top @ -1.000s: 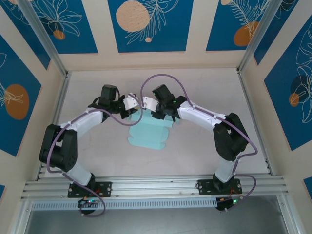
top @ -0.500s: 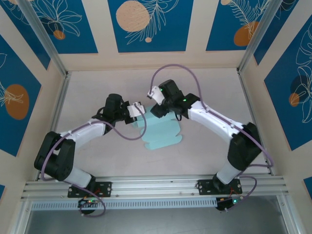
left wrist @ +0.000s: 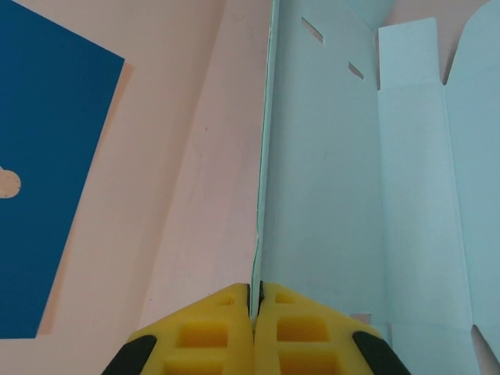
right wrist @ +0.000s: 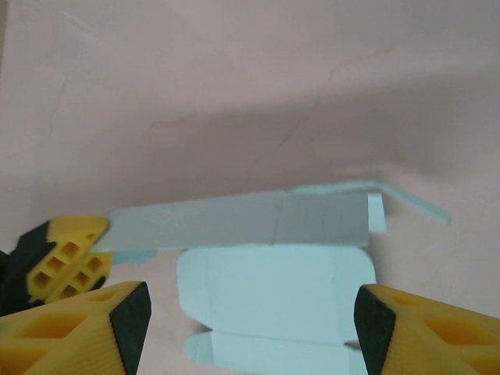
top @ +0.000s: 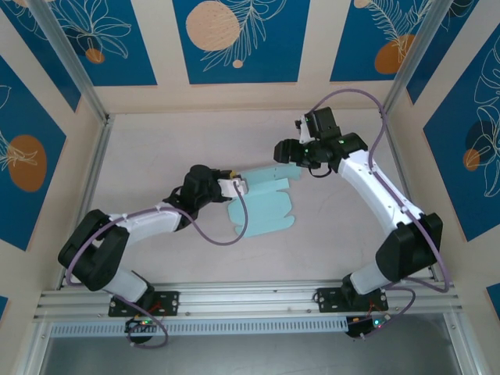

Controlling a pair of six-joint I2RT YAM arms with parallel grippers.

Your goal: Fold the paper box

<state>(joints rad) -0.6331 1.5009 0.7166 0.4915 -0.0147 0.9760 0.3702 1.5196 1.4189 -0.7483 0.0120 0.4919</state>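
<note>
The paper box (top: 264, 209) is a pale mint die-cut sheet lying mostly flat at the table's middle, with its far panel (top: 269, 173) lifted on edge. My left gripper (top: 237, 187) is shut on the left end of that panel. In the left wrist view the yellow pads (left wrist: 277, 316) pinch the thin card edge, and the paper box (left wrist: 336, 172) stretches away to the right. My right gripper (top: 283, 150) hovers open just beyond the sheet's far right end, apart from it. In the right wrist view the paper box (right wrist: 273, 281) lies between and beyond my open right gripper (right wrist: 246, 332), and the left gripper (right wrist: 66, 254) shows at the left.
The work area is a pale table (top: 156, 141) walled by blue-and-cream panels (top: 234, 39). An aluminium rail (top: 250, 297) runs along the near edge by the arm bases. Purple cables (top: 226, 234) loop off both arms.
My right gripper has opened, let go of the sheet and drawn back to the far right. My left gripper has stayed shut on the card and moved right.
</note>
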